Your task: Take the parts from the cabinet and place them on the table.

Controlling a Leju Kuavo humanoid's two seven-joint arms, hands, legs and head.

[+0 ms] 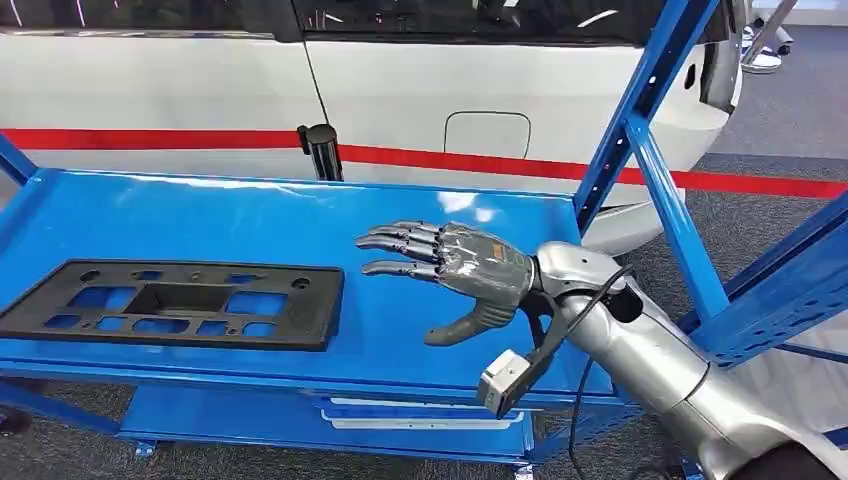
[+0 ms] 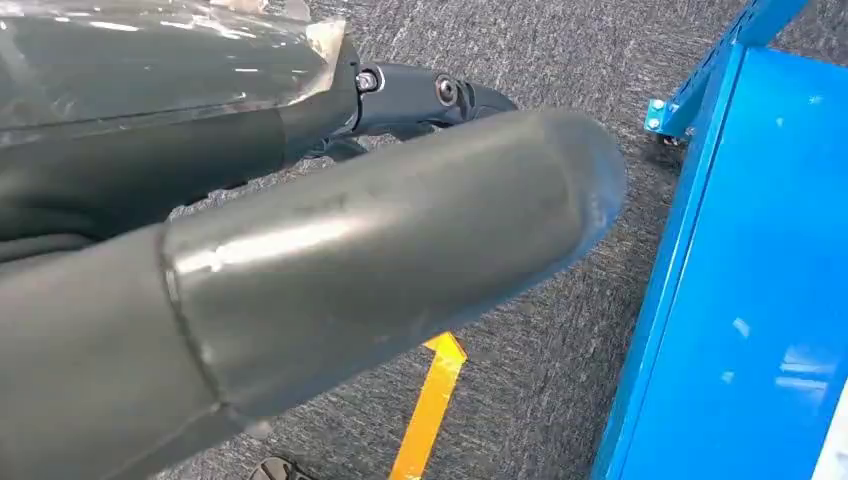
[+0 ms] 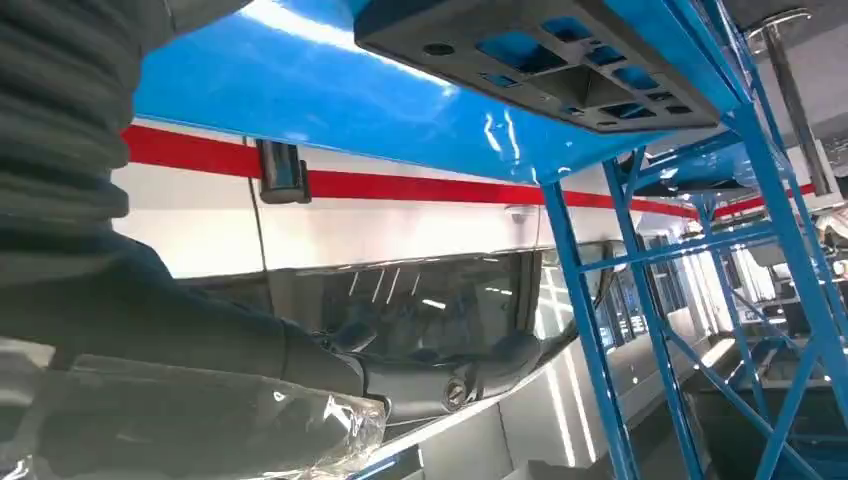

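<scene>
— What's the part like?
— A flat black plastic panel, long and rectangular, full of cut-out openings and small round holes.
— Where is it?
— Lower left of the head view, lying flat on the blue table, near its front edge.

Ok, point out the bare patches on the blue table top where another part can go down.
Bare blue metal table top runs between the flat black plastic panel with cut-outs and the far edge, and from the panel's right end across to the open right hand hovering there. The front left is crowded by the panel.
</scene>
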